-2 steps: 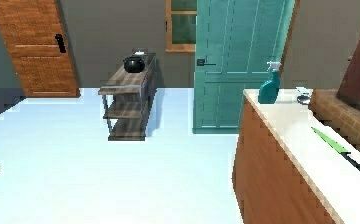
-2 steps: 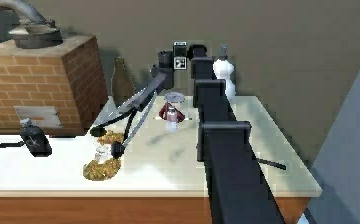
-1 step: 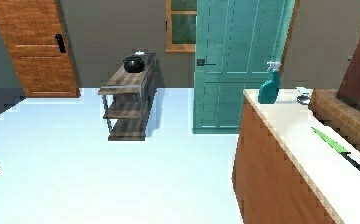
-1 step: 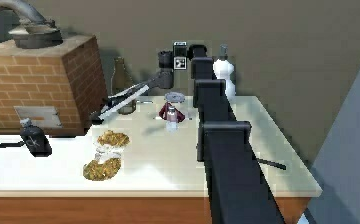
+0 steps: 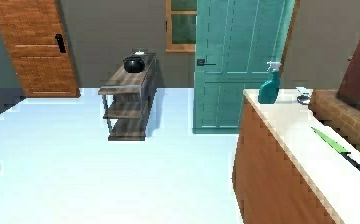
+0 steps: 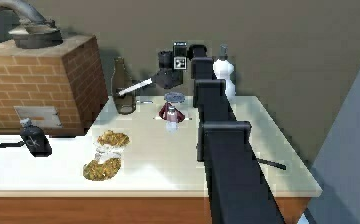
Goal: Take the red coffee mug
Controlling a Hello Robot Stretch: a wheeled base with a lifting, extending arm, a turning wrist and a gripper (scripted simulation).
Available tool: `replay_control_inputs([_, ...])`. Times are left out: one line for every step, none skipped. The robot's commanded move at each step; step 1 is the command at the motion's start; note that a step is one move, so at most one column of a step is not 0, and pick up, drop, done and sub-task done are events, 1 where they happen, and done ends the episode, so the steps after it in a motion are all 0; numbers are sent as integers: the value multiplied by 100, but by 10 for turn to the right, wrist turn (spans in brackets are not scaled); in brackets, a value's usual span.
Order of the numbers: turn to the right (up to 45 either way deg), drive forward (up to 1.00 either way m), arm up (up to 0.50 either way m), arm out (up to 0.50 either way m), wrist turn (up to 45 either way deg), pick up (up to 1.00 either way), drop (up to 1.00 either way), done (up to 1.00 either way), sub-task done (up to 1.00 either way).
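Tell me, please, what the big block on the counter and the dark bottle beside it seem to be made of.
The block looks like matte red-brown brick: pale mortar lines run in courses. The dark bottle is probably glass, judging by its dim, slightly glossy brown body, though plastic is possible.
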Motion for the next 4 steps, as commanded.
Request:
replay_control_inputs([0,0,0,0,300,0,0,0,0])
replay_control_inputs([0,0,-14,0,0,0,0,0,0])
replay_control_inputs([0,0,0,0,0,100,0,0,0])
replay_control_inputs([0,0,10,0,0,0,0,0,0])
